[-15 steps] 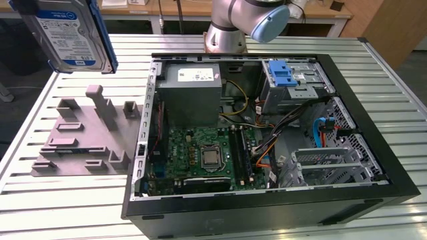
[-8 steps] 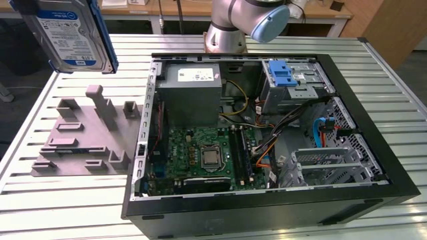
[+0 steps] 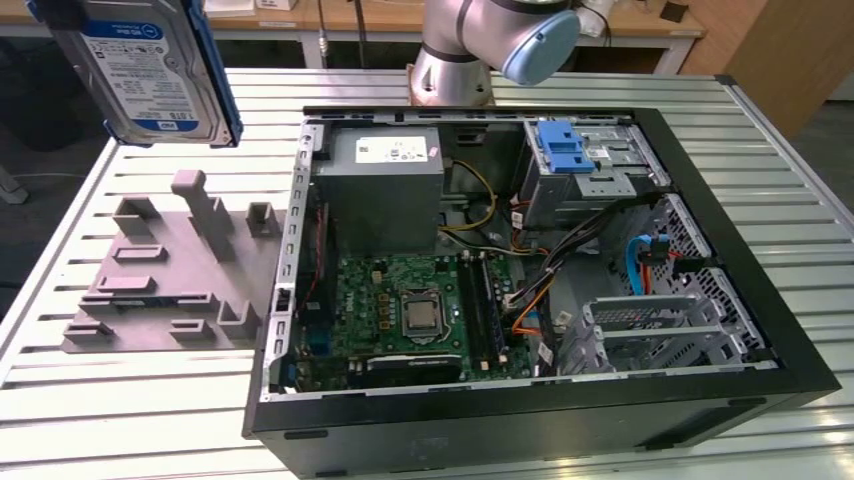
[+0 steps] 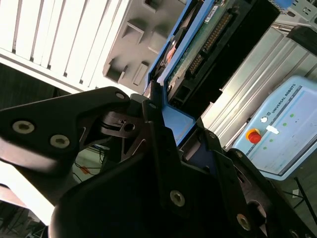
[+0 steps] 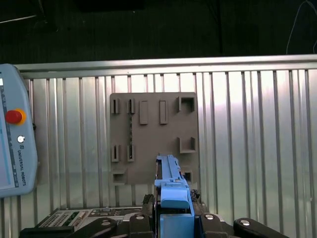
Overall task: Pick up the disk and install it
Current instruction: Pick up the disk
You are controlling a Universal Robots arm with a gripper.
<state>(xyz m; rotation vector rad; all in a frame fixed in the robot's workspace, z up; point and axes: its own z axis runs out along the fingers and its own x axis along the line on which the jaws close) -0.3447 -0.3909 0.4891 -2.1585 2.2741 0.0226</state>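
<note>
1. The disk (image 3: pixel 147 70) is held aloft, label outward, over the table's (image 3: pixel 134 400) far corner at the exterior view's left, above the grey fixture plate (image 3: pixel 160 270).
2. The gripper (image 4: pixel 166 116) is clamped on the disk's blue-railed end.
3. Beside the plate is an open computer case (image 3: pixel 534 425).

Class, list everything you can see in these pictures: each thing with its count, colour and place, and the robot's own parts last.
disk: one, silver with blue rails, held up off the table
fixture plate: one, grey, on the table, exterior view's left
computer case: one, black, open, on the table
power supply: one, grey, inside the case
motherboard: one, green, inside the case
table: one, pale, slatted
control pendant: one, pale blue, beside the table
arm: one, silver, behind the case
gripper: one, black, shut on the disk
</note>
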